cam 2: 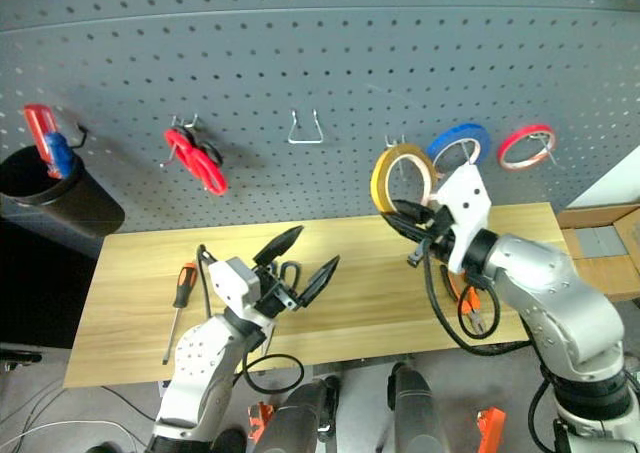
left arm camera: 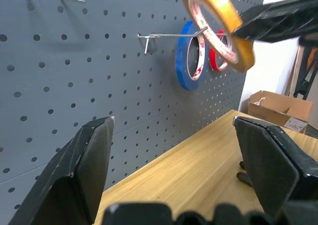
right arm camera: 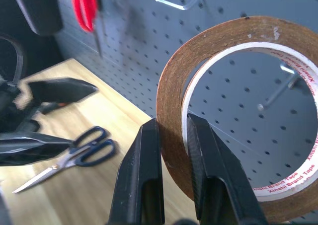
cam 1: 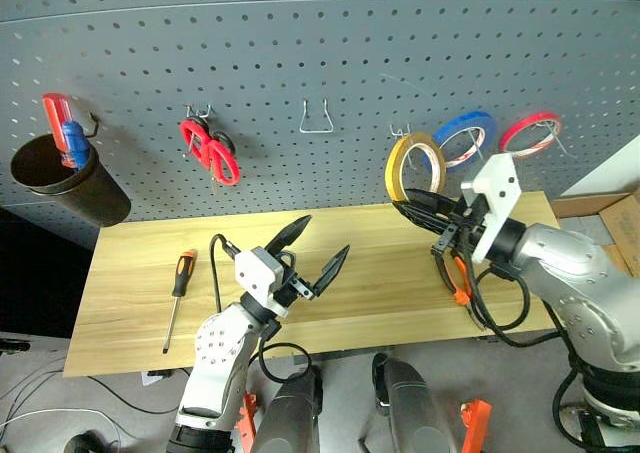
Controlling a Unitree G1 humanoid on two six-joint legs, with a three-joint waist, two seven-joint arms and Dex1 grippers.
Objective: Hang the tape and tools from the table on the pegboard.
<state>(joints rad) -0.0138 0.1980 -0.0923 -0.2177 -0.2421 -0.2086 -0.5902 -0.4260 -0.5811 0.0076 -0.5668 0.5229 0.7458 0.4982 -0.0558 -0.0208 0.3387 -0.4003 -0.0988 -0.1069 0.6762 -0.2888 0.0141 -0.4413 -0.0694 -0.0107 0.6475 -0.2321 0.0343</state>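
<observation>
Right wrist view: the right gripper (right arm camera: 171, 175) has its two black fingers pinched on the wall of the yellow-tan ring-shaped roll of tape (right arm camera: 238, 111), whose brownish outer band wraps a white core with red print. The roll is held upright in the air just before the dark grey perforated pegboard (cam 1: 300, 63), near a thin metal hook (left arm camera: 171, 35). The left gripper (cam 1: 315, 253) hovers over the light wooden plank table (cam 1: 380, 293), jaws spread wide and empty.
</observation>
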